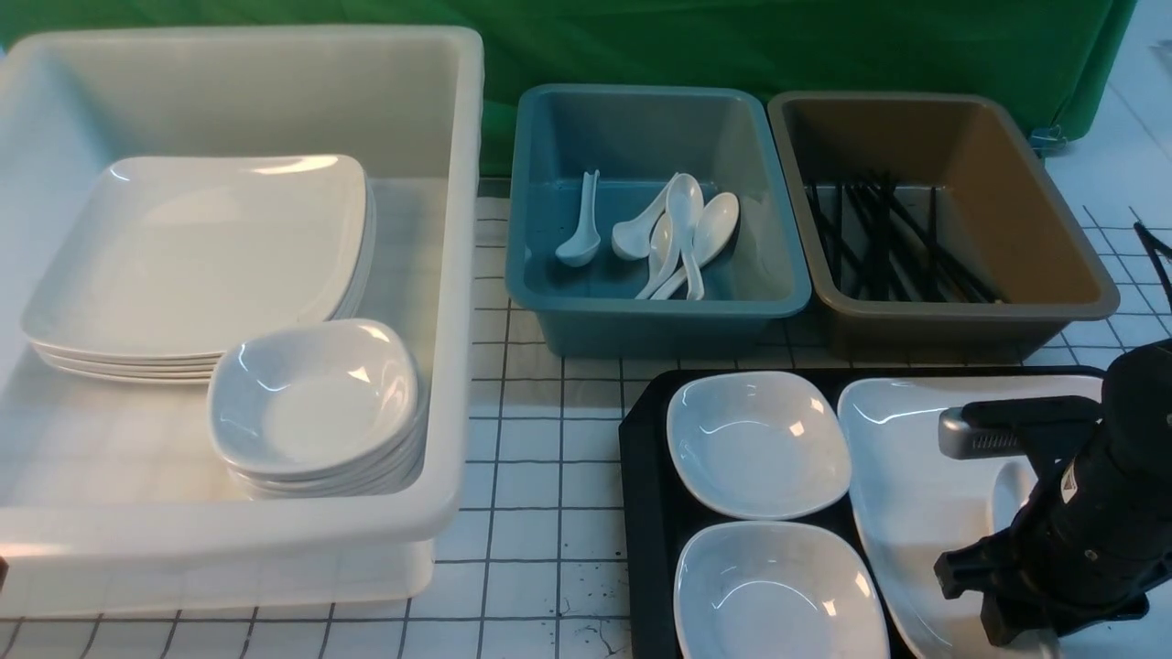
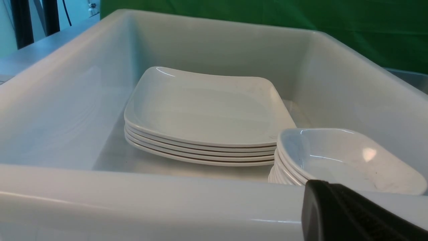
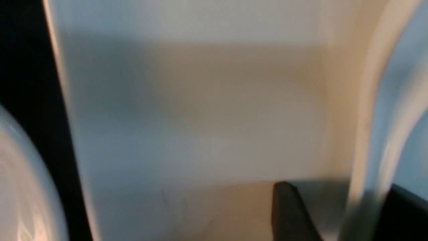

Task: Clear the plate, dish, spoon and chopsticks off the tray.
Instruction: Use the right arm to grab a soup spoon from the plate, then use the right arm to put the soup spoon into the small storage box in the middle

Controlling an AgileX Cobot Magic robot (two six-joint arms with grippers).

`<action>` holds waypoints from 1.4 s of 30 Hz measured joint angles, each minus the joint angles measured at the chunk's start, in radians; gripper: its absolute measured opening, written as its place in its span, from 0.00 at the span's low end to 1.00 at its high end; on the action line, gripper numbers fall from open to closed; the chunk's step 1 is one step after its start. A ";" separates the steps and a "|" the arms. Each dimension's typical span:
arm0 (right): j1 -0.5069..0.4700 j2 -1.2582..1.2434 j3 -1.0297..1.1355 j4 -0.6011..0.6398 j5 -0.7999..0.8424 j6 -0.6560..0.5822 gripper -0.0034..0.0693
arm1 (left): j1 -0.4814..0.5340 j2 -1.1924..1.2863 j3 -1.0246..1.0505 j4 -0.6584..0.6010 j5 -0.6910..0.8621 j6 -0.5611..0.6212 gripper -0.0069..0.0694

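Because the glossy spoon [image 1: 1009, 490] looks light and slippery, take its thick handle; the right gripper is half open; whether it is closing cannot be told.

A white tub [image 1: 462, 275] sits left of a blue tub [image 1: 641, 128] and a brown tub [image 1: 916, 128], before green cloth [image 1: 641, 46].

Glossy, smooth white plate [image 1: 906, 476] — matt black plastic tray [image 1: 645, 549]; blue tub [image 1: 641, 329] of dull-sheened plastic

High front overview; left wrist low beside tub [image 2: 133, 197]; right wrist close on plate [image 3: 200, 107].
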 joint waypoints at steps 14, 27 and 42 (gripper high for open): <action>-0.001 -0.233 -0.256 0.153 0.088 -0.151 0.19 | 0.000 0.000 0.000 0.000 0.000 0.000 0.10; 0.047 0.238 -0.829 0.528 -0.122 -0.559 0.22 | 0.000 0.000 0.000 0.000 0.000 0.000 0.10; 0.066 0.489 -0.974 0.517 -0.081 -0.581 0.51 | 0.000 0.000 0.000 0.000 0.000 0.000 0.10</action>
